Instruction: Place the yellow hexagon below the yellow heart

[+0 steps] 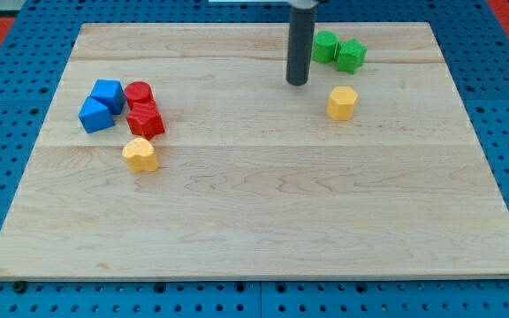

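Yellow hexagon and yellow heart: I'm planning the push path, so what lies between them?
Nothing: the camera view shows only bare wood between the yellow hexagon and the yellow heart.

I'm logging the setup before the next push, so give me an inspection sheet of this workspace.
Surface: wooden board, lying flat.
Job's things: yellow hexagon toward the view's upper right; yellow heart at the view's left, far apart.
Clutter: two blue blocks and two red blocks clustered above the heart; two green blocks above the hexagon.
Grippers: none; my tip is up-left of the hexagon, not touching it.
Cables: nothing seen.
Surroundings: blue pegboard around the board.
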You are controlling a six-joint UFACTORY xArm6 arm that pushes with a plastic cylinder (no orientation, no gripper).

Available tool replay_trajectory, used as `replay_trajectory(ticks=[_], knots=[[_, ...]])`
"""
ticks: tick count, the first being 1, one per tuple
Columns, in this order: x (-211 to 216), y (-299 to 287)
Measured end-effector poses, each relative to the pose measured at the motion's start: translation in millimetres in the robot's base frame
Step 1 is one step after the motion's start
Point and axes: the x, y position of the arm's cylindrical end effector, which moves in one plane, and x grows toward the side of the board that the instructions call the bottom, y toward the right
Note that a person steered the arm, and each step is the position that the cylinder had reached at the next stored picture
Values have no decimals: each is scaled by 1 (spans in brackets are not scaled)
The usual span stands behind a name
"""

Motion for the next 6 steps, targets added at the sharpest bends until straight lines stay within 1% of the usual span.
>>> replay_trajectory(ticks=[1, 2, 3, 6], knots=[[22, 49], [76, 51], [118, 37], [121, 36]])
